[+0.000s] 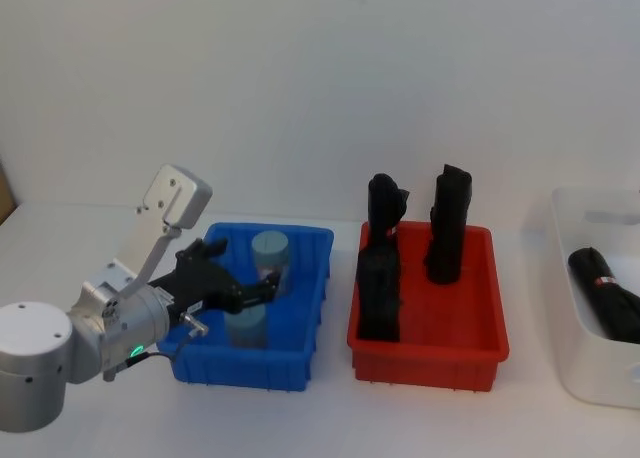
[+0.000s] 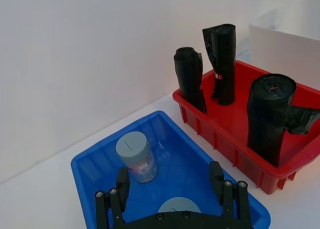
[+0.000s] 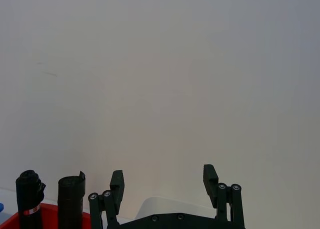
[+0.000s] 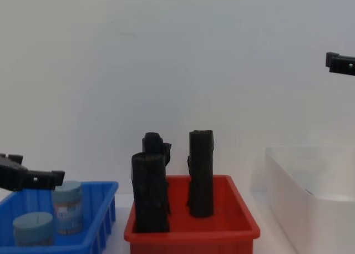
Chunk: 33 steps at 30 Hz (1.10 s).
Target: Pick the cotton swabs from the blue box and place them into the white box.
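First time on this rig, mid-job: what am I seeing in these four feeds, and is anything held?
A two-armed robot. One feed looks down from its head, one across from its chest, one from each wrist. On the table: a blue box holding two tubs of cotton swabs, a red bin of upright black rolls, a white box with another black roll. The left gripper hangs open over the blue box; the right gripper is raised, open. Nothing is held.

Seemingly a robot test lab: a plain white wall [image 1: 300, 78], a white bench [image 1: 330, 423], and a blue box [image 1: 240, 368], red bin [image 1: 425, 368] and white box [image 1: 590, 376] in a row across the lower frame.
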Each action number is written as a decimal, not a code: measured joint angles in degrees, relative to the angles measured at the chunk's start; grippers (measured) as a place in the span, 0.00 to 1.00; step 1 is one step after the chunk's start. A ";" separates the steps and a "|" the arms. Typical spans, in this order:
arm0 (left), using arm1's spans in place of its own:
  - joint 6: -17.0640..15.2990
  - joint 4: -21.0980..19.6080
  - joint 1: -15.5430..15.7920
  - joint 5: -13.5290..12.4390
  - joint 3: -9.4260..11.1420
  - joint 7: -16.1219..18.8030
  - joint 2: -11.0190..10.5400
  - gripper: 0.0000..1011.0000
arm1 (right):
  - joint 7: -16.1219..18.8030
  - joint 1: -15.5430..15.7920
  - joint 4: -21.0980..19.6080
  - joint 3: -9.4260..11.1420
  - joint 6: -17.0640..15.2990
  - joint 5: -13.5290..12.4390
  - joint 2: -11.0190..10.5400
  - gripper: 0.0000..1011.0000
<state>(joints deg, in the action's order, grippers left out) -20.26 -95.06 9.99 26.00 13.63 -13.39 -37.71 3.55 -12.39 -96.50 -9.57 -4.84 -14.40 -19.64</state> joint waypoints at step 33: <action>2.57 5.67 -0.88 2.94 1.42 -0.17 2.85 0.99 | 0.00 0.00 0.00 0.00 0.00 0.00 0.00 0.99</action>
<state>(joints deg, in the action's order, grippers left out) -17.69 -89.39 9.11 28.94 15.06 -13.56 -34.86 3.55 -12.39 -96.50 -9.57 -4.84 -14.40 -19.64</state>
